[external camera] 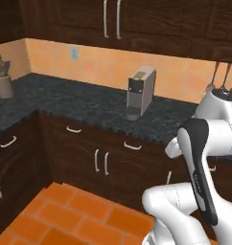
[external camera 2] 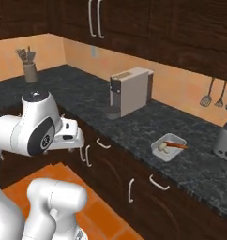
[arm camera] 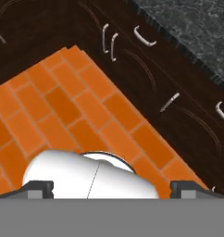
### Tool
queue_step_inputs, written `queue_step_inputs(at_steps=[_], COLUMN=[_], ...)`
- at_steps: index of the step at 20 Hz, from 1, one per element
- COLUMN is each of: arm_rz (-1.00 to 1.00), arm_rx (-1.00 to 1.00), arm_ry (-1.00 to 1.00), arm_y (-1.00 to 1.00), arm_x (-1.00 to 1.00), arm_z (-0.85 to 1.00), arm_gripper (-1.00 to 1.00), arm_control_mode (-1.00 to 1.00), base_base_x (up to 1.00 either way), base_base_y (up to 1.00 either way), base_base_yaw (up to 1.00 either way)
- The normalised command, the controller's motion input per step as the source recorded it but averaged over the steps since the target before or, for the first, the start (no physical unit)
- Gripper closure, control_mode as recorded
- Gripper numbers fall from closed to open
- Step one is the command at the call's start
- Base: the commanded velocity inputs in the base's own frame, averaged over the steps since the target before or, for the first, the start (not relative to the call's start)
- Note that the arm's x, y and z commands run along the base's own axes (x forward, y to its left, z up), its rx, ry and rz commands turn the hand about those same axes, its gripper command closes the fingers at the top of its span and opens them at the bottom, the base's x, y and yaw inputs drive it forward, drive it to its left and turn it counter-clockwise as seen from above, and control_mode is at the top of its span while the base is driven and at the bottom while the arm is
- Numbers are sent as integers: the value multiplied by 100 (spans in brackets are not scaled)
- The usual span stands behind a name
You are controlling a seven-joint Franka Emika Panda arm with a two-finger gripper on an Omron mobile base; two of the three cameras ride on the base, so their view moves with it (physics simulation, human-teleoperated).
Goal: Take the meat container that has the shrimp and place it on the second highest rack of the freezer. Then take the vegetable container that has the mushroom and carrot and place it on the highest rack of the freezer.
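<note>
Gripper [arm camera: 112, 185] spread wide and empty above the orange floor [arm camera: 63, 106]; on the counter [external camera 2: 134, 126], right of the coffee machine [external camera 2: 129, 91], a tray [external camera 2: 168, 148] holds carrot [external camera 2: 176, 145] and mushroom [external camera 2: 163, 148].

- A wide stretch of bare counter [external camera 2: 87, 101] is left free between the utensil crock [external camera 2: 29, 70] in the corner and the coffee machine [external camera 2: 129, 91].
- Passage along the counter's right part is narrowed by the tray [external camera 2: 168, 149], with the toaster [external camera 2: 225, 137] just beyond it.
- Room overhead is limited by the upper cabinets [external camera 2: 148, 28].
- Above the orange tiled floor [arm camera: 63, 111], open space is bounded by the lower cabinet fronts [arm camera: 146, 78].
</note>
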Motion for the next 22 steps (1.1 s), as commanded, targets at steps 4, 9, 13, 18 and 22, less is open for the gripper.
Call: queue_step_inputs(at_steps=[4,9,13,18,22], arm_rz=[0,0,0,0,0], arm_rx=[0,0,0,0,0], arm_ry=[0,0,0,0,0], arm_y=[0,0,0,0,0], arm_x=[0,0,0,0,0], arm_z=[0,0,0,0,0], arm_gripper=[-100,-100,-100,-100,-100], arm_control_mode=[100,100,100,100,100], base_base_x=[71,49,34,22,11], base_base_y=[-28,10,31,29,11], base_base_yaw=[-59,-77,-79,-32,11])
